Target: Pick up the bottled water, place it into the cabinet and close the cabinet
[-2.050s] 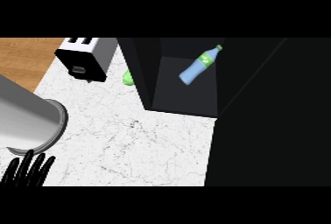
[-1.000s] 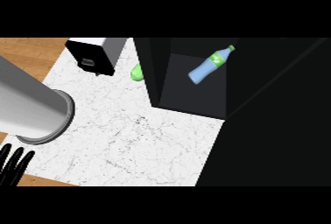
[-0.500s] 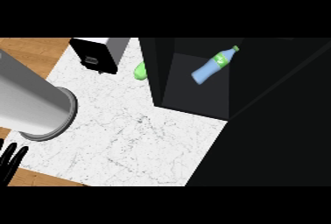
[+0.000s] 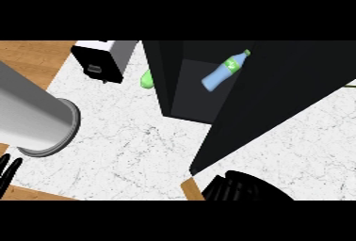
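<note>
The bottled water (image 4: 226, 69), light blue with a green cap and label, lies tilted inside the dark cabinet (image 4: 170, 75) at the top middle. The cabinet's black door (image 4: 278, 94) slants across the view, and its lower corner is over the white counter. My right hand (image 4: 240, 188) shows as a black shape at the bottom edge, just right of that corner. A grey metal cylinder fills the left side. My left hand (image 4: 8, 167) shows only straight fingers at the lower left edge, holding nothing.
A black and white appliance (image 4: 104, 59) stands at the back left of the white marble counter (image 4: 132, 141). A small green object (image 4: 147, 79) lies beside the cabinet's left wall. Wooden floor (image 4: 28, 56) shows beyond the counter's left edge.
The black door has swung left towards the cabinet, and counter now shows to its right. My right hand has come into view at the bottom. My left fingers have slid further off the lower left.
</note>
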Motion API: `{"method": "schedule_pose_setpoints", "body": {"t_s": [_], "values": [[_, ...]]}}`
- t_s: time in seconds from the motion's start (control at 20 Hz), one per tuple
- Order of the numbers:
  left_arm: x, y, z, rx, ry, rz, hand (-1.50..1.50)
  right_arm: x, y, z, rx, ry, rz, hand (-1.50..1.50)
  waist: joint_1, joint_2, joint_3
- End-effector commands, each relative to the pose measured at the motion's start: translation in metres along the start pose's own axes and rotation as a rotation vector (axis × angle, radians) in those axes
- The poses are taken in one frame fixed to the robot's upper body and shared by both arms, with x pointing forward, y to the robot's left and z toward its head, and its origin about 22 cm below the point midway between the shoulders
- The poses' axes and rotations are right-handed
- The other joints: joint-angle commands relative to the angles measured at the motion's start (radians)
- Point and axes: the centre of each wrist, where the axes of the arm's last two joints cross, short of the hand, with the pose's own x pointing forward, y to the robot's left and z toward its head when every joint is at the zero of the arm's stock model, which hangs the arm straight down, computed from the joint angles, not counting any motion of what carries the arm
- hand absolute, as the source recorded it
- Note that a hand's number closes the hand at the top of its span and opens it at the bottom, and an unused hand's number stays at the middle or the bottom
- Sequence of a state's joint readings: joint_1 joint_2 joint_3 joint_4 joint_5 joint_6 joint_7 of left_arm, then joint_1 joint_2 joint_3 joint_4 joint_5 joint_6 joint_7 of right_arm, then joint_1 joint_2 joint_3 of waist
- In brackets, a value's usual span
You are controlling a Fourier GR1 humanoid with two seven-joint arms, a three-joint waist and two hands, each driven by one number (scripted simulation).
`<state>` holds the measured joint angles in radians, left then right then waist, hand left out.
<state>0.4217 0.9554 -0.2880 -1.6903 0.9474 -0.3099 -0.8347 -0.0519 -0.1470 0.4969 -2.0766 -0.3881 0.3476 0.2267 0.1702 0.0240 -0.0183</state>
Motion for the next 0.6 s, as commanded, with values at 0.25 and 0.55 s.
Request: {"method": "schedule_pose_setpoints", "body": {"t_s": [0.25,0.55], "values": [[0.005,0.006,0.001,0.003,-0.017,0.032,-1.50,-0.009,-0.073,-0.082,-0.383,0.143,0.039,1.50,-0.034,0.004,0.013],[-0.005,0.000,0.008,-0.008,-0.027,0.063,-1.50,0.001,-0.132,-0.126,-0.460,0.190,0.096,1.50,-0.057,0.001,0.016]]}}
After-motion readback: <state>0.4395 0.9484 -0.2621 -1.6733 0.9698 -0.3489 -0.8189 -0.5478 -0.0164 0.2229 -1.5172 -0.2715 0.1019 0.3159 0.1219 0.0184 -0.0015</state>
